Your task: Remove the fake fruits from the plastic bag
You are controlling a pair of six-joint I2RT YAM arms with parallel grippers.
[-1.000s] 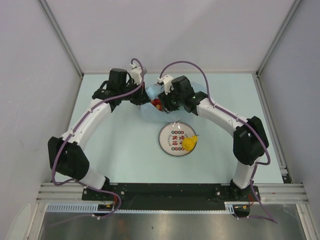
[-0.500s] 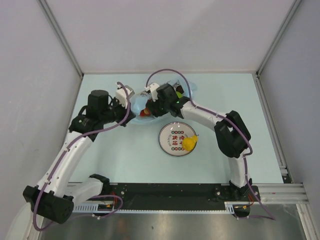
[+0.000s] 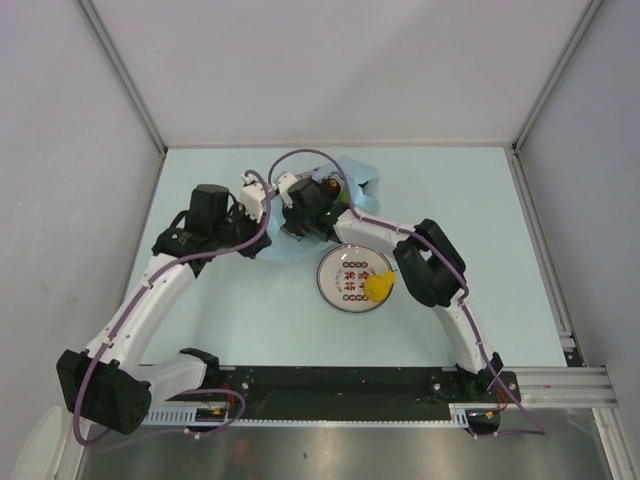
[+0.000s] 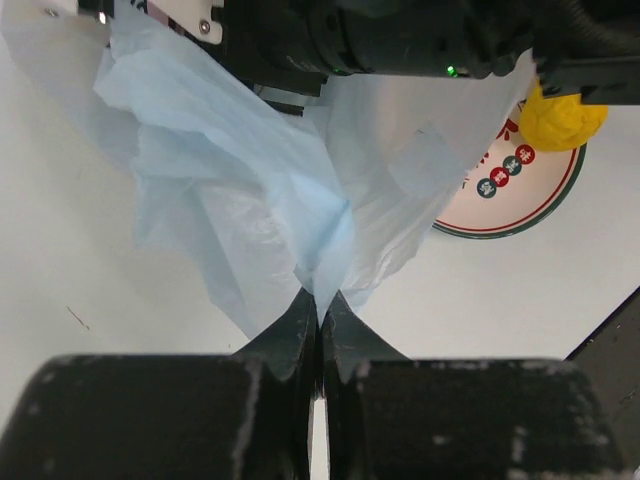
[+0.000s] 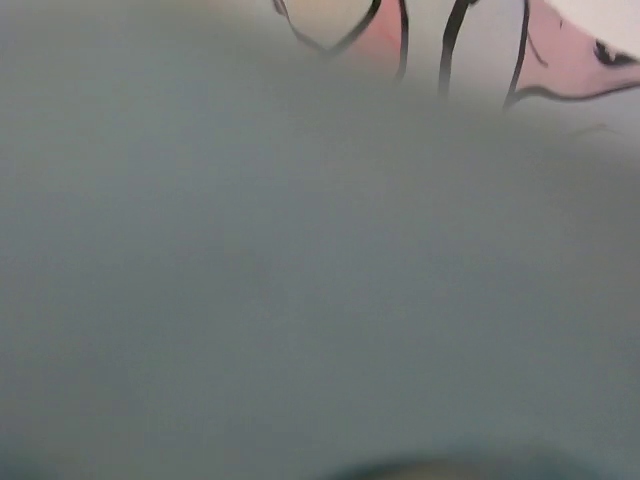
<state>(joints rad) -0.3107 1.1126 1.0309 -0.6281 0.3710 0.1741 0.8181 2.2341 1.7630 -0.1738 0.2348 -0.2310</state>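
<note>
The light-blue plastic bag lies crumpled at the middle back of the table. My left gripper is shut on a pinched fold of the bag at its near-left edge, and the left wrist view shows the jaws closed on the film. My right gripper reaches into the bag from the right, its fingertips buried in the plastic. The right wrist view shows only blurred grey-blue film with some print at the top. One yellow fake fruit rests on the plate. Other fruits are mostly hidden.
The round white plate with red lettering sits just near and right of the bag. The right arm's forearm stretches over the plate's far edge. Grey walls close in the table at the back and both sides.
The right arm has stretched leftward, deeper into the bag. The left arm pulled back and to the left with its fold. The red fruits seen earlier no longer show.
</note>
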